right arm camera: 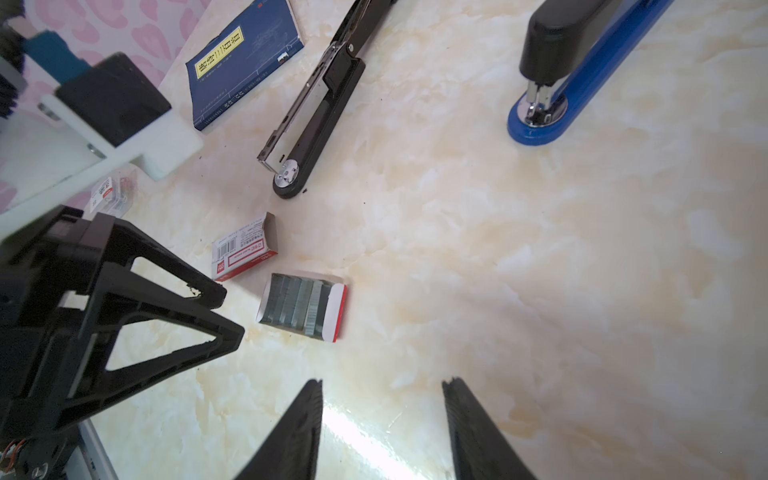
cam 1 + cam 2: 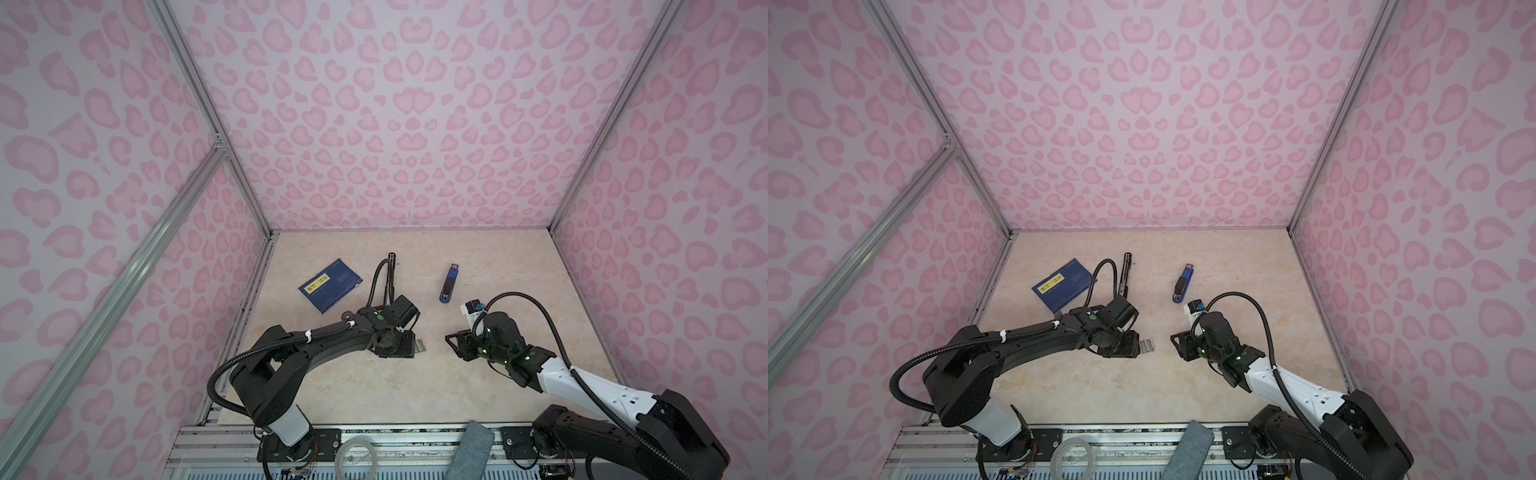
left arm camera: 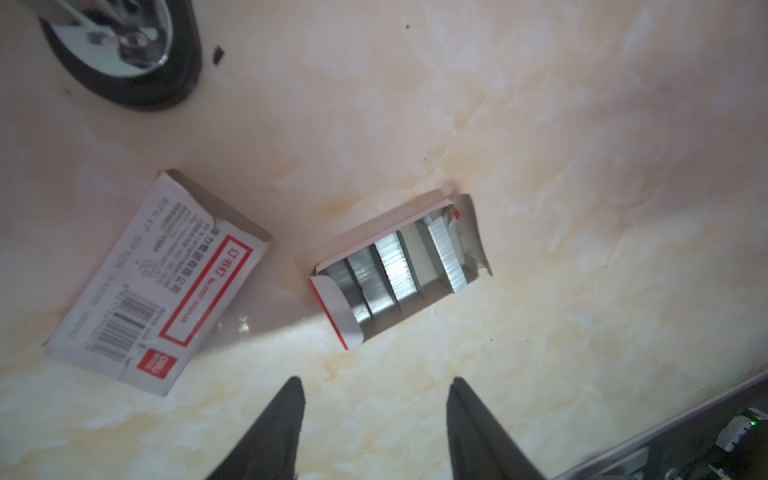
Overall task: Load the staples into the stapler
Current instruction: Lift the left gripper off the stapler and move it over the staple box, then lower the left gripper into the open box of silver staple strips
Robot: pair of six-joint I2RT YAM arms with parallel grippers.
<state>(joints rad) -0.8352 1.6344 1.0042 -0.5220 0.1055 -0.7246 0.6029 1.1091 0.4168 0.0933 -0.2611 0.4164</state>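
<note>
The staples [image 3: 395,270] are silvery strips side by side in an open white-and-red tray, seen also from the right wrist [image 1: 297,305] and small in both top views [image 2: 420,345] [image 2: 1147,346]. My left gripper [image 3: 374,380] is open and empty, and its fingertips [image 1: 226,332] are just short of the tray. My right gripper [image 1: 383,381] is also open and empty, a short way to the tray's right [image 2: 451,345]. A black stapler [image 1: 320,95] lies opened with its metal channel showing. A blue stapler [image 2: 448,282] stands shut farther right.
The white red-labelled box sleeve [image 3: 166,282] lies beside the tray. A dark blue booklet [image 2: 330,284] lies at the back left. A small clear box [image 1: 112,195] sits under the left arm. A tape roll [image 2: 356,457] and a grey cloth [image 2: 471,453] lie on the front rail.
</note>
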